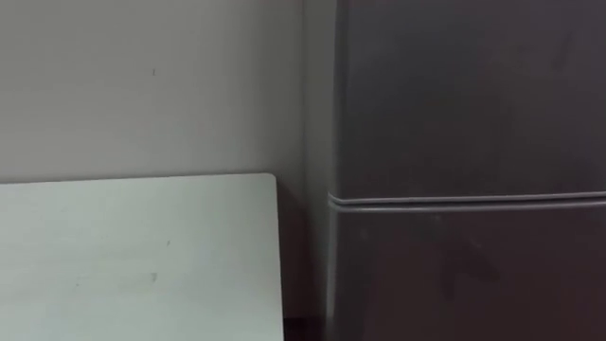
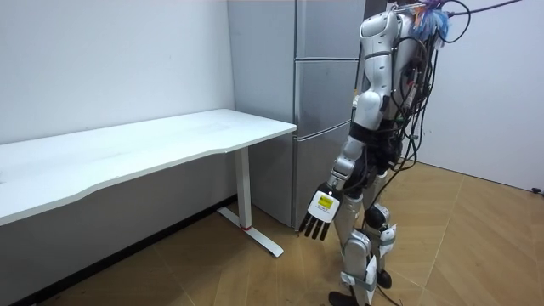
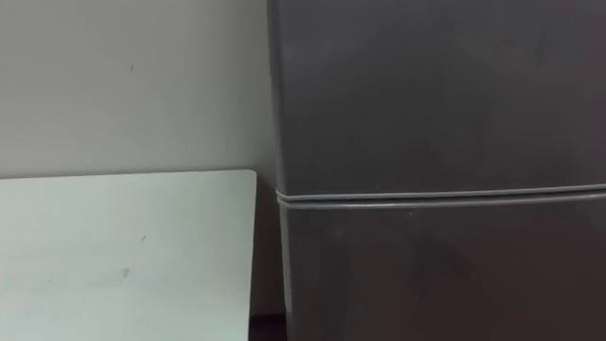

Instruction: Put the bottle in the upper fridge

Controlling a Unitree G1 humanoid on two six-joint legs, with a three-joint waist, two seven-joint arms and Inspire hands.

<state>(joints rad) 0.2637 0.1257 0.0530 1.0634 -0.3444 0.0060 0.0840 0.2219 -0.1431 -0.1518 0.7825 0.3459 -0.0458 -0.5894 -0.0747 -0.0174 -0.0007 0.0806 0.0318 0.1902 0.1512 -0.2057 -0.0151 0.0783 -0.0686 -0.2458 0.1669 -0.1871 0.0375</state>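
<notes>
A tall grey fridge [image 1: 473, 114] stands right in front of me with all three doors shut. A seam [image 1: 464, 201] splits each door from the next. In the room view I stand upright facing the fridge [image 2: 323, 93], close to it. My left hand [image 2: 321, 217] hangs down at my side at about knee height, fingers straight and open, holding nothing.
A white table [image 1: 133, 256] stands to my left against the pale wall, its corner a narrow gap away from the fridge's side. In the room view the table [image 2: 170, 140] runs along the wall on white legs, with wooden floor around me.
</notes>
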